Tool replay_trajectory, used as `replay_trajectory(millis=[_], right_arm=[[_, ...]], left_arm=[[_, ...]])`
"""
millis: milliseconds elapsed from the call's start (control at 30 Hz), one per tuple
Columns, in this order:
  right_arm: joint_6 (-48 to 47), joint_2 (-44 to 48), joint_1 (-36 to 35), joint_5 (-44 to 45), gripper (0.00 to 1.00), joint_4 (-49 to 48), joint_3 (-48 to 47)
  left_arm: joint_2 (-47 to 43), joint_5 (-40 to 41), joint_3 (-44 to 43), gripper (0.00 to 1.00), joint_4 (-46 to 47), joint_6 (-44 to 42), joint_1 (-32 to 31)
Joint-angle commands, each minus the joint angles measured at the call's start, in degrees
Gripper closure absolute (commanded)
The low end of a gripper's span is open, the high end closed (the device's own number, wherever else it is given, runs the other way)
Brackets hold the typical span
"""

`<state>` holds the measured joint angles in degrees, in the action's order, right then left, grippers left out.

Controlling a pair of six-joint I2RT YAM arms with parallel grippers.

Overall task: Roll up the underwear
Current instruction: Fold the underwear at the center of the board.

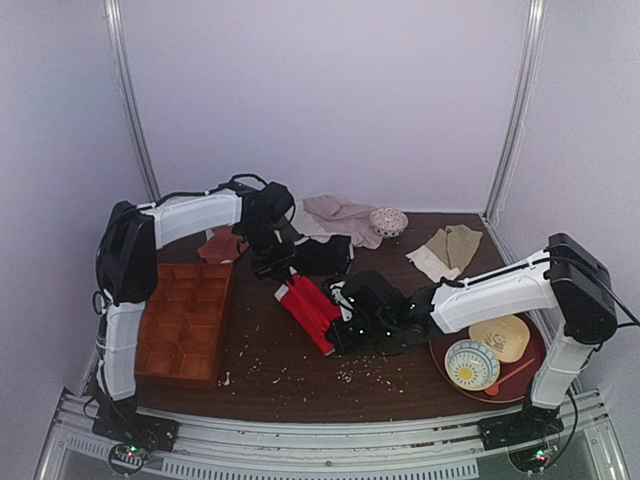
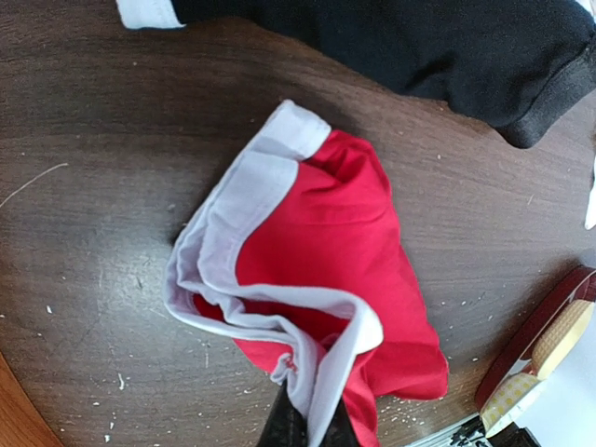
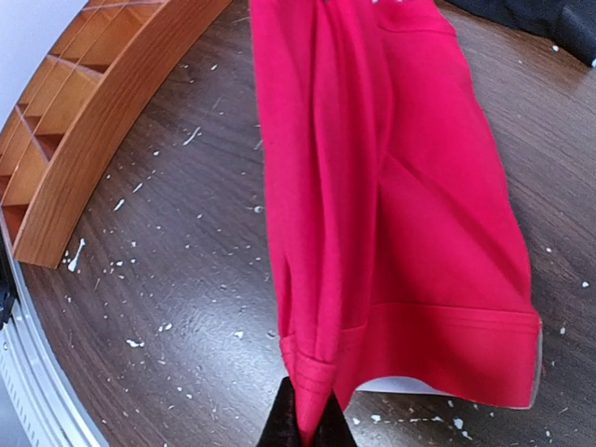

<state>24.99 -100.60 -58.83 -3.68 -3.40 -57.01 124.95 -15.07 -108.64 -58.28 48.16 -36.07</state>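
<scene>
– Red underwear (image 1: 308,308): where is it, and what holds it?

– A pair of bright red boxer briefs with a white waistband is stretched between the two arms, low over a dark wooden table (image 1: 280,385). Whether the cloth touches the wood, I cannot tell. The left gripper (image 2: 307,430) is pinched tight on the white waistband, and the fabric fans out ahead of its fingertips. The right gripper (image 3: 304,424) is clamped just as tightly on a folded leg hem at the opposite end, with the red cloth running straight out ahead of its fingers.

– What could go wrong from here?

– As I judge it, each pinch has only a thin edge of fabric. If the arms pull further apart, a hem could slip free and the garment would drop in a heap. No roll has been started, and the cloth is bunched lengthwise, so rolling it as it lies would likely give a loose, lopsided bundle. The black briefs (image 2: 419,47) lie just beyond the left fingers, near enough to get dragged in.

– And the surface and the room?

– Dark brown wood grain, sprinkled with pale crumbs (image 3: 158,328). A wooden compartment tray (image 3: 84,140) sits ahead and to the left of the right fingers. The rim of a dark red plate (image 2: 531,345) shows to the right of the left fingers. Plain white walls (image 1: 330,90) enclose the table.
</scene>
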Motion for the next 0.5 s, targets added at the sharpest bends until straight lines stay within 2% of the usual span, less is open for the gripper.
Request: replay_trajectory(millis=[0, 467], right_arm=[[2.74, 2.12, 0.99, -1.3, 1.0, -0.07, 2.49], [6.36, 2.38, 5.09, -3.44, 1.0, -1.95, 6.05]], left_arm=[[1.52, 2.83, -3.89, 1.0, -0.26, -0.75, 0.14], [7.87, 3.09, -9.71, 1.0, -1.4, 1.06, -0.37]])
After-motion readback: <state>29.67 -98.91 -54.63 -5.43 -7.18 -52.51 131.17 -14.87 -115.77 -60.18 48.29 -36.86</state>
